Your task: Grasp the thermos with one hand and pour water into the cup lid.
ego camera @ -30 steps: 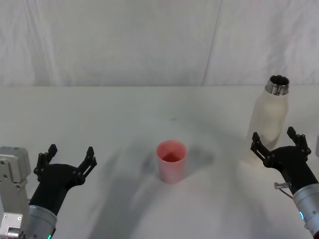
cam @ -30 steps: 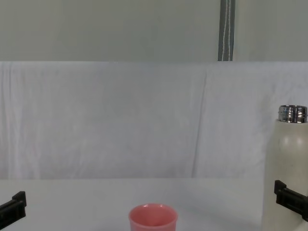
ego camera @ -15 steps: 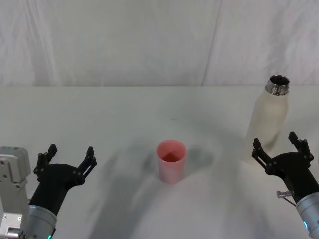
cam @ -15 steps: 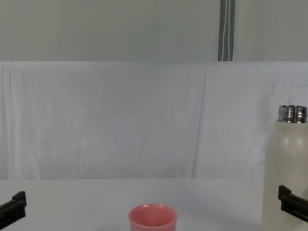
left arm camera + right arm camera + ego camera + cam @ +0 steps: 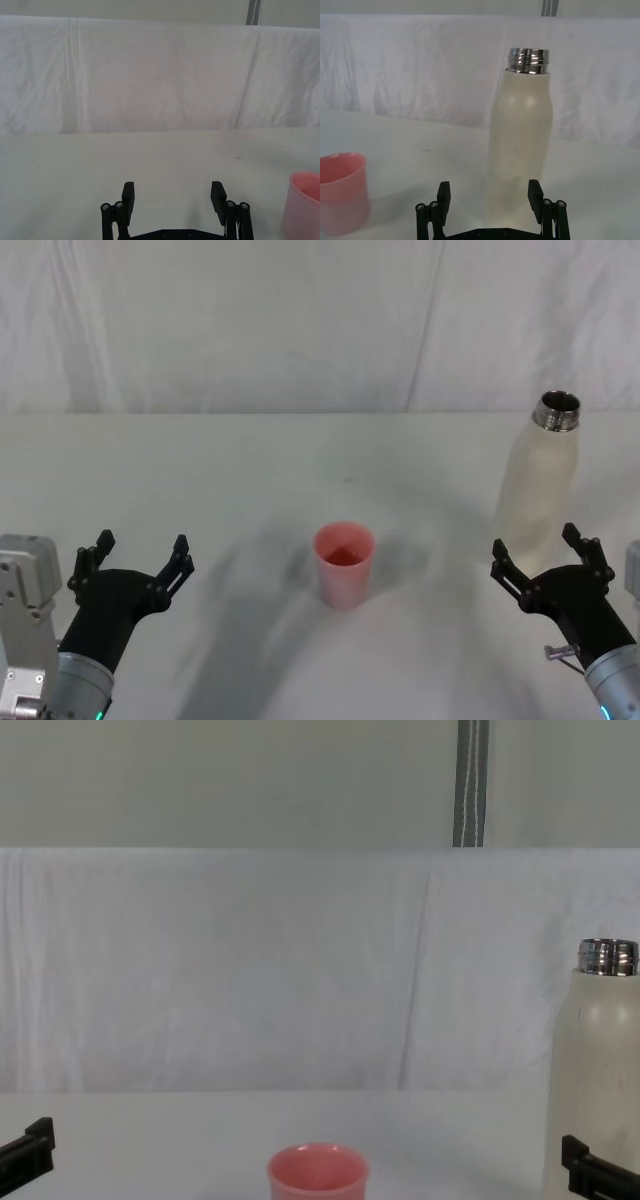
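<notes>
The thermos [image 5: 537,484] stands upright just beyond the right gripper [image 5: 538,560], jaws wide.

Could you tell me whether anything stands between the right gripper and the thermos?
Nothing visible does. The right gripper, open, sits just in front of the thermos, which stands upright on the table; the cup lid is off to the left.

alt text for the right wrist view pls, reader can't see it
A tall cream thermos with an uncapped steel neck stands upright on a white table, just ahead of the right hand, whose black fingers are spread open and not touching it. A small pink cup sits off to one side, against a white cloth backdrop.
</notes>
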Robot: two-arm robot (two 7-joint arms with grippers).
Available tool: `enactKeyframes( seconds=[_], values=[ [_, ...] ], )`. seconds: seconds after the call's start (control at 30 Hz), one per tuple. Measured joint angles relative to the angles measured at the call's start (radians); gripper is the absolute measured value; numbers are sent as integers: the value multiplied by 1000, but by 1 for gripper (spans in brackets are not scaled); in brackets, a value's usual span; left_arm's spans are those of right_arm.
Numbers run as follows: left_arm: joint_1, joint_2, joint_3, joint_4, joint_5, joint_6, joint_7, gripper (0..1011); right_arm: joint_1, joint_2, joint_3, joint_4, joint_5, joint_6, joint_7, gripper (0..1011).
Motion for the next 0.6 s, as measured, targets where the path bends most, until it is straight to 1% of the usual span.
enactKeyframes(
  seconds=[0.3,0.6],
  values=[
    [0,0,0,0,0,0,0,1001,-11,8,-19,-2,1,6,15,1001],
    [0,0,0,0,0,0,0,1001,-8,7,-36,18,8,5,20,1001]
  ],
)
